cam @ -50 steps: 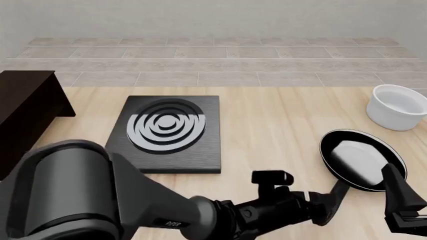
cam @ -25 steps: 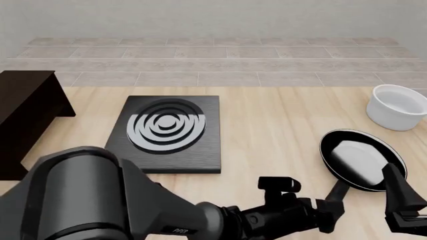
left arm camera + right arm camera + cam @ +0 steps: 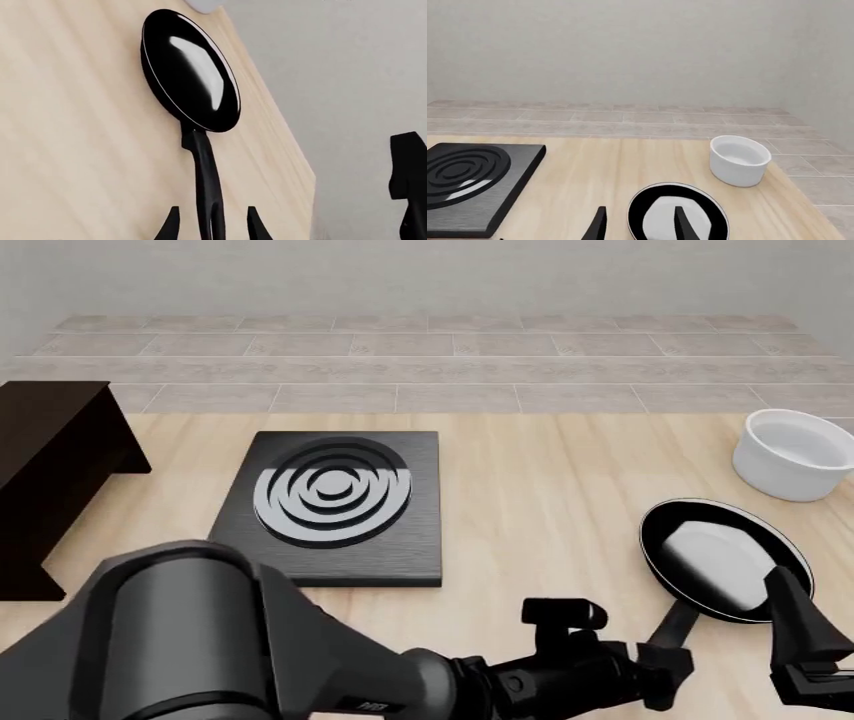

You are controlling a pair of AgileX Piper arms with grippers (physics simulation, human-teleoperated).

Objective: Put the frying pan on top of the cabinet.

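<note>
On the tabletop (image 3: 561, 470): light wood planks carry everything, with a tiled ledge and pale wall behind.
Cabinet (image 3: 47, 455): dark brown, nearly black, at the far left edge of the front view, well apart from the pan.
Left arm (image 3: 200, 650): bulky grey and black, reaching low across the near side toward the right.
Stove slab (image 3: 340, 505): flat black, silver rings on top, between cabinet and pan.
Frying pan (image 3: 721, 558): glossy black, lying flat on the tabletop at the right, handle pointing toward the near edge.
White bowl (image 3: 798, 453): round, just beyond the pan, near the right edge.
Left claw (image 3: 211, 225): fingers apart, one on each side of the pan handle's looped end, not clamped on it.
Right claw (image 3: 639, 225): fingers apart, above the near side of the pan, holding nothing.
</note>
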